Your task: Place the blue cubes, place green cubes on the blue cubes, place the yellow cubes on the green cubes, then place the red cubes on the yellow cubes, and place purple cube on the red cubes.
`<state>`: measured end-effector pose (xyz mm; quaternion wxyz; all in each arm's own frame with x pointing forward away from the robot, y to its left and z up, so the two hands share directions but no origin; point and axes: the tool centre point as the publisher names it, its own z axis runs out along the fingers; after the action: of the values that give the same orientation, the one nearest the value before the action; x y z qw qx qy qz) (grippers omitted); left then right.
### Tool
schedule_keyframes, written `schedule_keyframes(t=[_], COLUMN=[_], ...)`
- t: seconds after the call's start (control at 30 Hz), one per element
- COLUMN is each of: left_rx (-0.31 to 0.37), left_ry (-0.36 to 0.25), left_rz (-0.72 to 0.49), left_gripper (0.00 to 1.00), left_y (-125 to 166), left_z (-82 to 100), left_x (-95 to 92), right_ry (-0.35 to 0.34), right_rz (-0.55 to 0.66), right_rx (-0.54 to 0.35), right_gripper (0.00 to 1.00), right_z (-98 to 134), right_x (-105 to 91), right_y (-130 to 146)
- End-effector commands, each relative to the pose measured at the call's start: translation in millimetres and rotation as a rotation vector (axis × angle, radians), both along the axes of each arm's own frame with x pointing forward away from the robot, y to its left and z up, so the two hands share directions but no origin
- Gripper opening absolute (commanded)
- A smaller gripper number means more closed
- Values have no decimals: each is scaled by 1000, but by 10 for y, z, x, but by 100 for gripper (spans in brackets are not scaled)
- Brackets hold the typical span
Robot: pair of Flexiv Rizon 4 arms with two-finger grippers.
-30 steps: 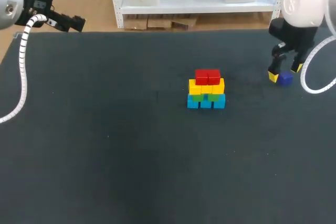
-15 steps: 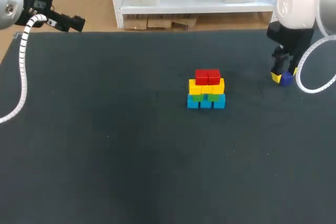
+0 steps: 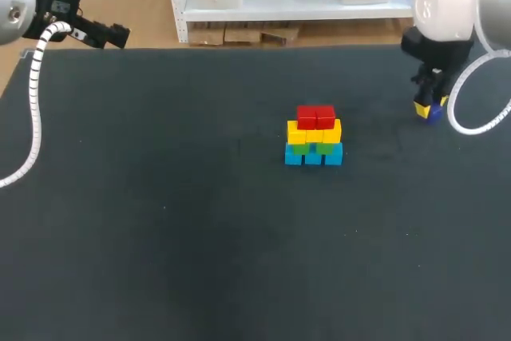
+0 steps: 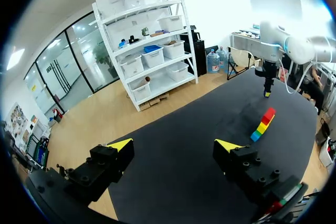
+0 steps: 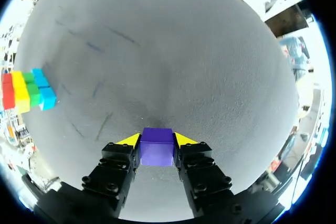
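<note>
Head view: the right pincer (image 3: pixel 429 108) has closed on the purple cube (image 3: pixel 433 113) and seems to have begun lifting it off the bench (image 3: pixel 160 237), well apart from the red-topped stack (image 3: pixel 314 136). Left wrist view: the left pincer (image 4: pixel 174 144) gapes wide, holding nothing. Right wrist view: both tips clamp the cube, so only capping the stack is left.

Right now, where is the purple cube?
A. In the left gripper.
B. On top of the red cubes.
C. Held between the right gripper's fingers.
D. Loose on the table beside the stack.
C: in the right wrist view the purple cube sits between the two fingers of the right gripper, both pressing its sides, and the red cubes carry nothing on top.
</note>
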<state>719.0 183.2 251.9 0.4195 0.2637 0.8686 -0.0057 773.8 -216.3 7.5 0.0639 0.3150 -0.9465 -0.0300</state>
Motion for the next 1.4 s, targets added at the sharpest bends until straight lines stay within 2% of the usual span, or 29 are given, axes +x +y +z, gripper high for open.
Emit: schedule_keyframes(t=[0.03,0.33,0.53,0.63,0.77,1.03,1.4], left_rx=[-3,-3,-3,-3,-3,-3,-3], left_ry=[-1,-1,-1,-1,-1,-1,-1], left_rz=[-3,-3,-3,-3,-3,-3,-3], left_gripper=[100,100,100,100,100,100,100], left_y=[7,7,7,7,7,7,7], left_z=[-5,-5,-5,-5,-5,-5,-5], left_x=[11,11,11,11,11,11,11], right_ry=[-46,-161,-235,-254,-246,-227,-195], right_rz=[62,329,507,598,719,882,937], right_rx=[17,-21,-22,-26,-43,-81,-81], right_gripper=[0,0,0,0,0,0,0], right_z=[246,861,1171,1323,1505,1696,1649], right_x=[-135,-276,-426,-460,-449,-522,-716], right_y=[20,323,617,773,973,1414,1792])
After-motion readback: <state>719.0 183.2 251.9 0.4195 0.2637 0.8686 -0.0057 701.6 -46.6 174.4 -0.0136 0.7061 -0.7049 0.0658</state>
